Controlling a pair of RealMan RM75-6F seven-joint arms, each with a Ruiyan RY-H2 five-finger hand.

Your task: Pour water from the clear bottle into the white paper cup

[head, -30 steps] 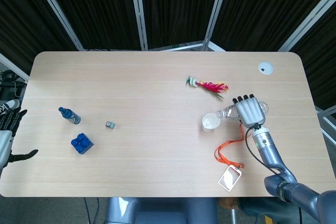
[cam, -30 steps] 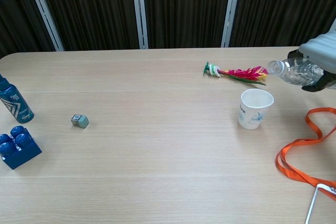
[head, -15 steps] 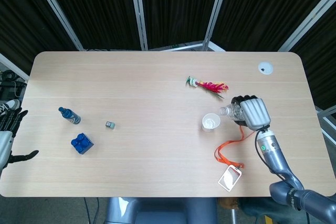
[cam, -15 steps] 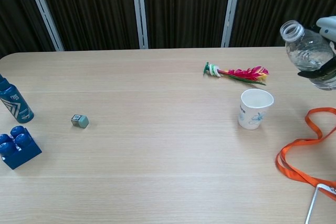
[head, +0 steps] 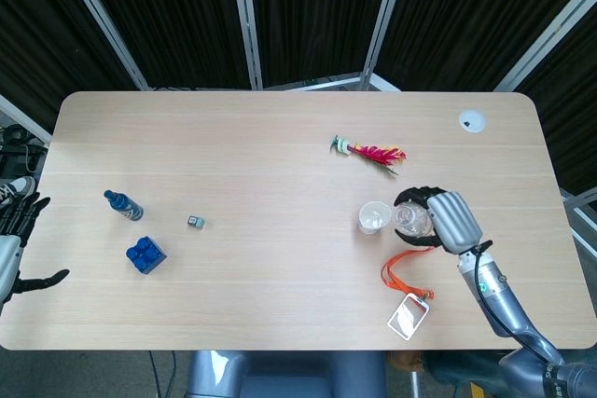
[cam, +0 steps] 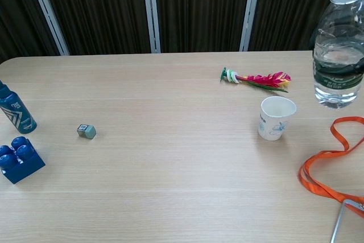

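One clear bottle (cam: 340, 44) upright in right hand (head: 451, 218), beside paper cup (cam: 276, 118).

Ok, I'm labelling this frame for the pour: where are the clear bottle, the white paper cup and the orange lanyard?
clear bottle (cam: 338, 55), chest view, on its water-filled body.
white paper cup (cam: 276, 120), chest view, on its outer side wall.
orange lanyard (cam: 318, 181), chest view, on the strap's loop on the table.
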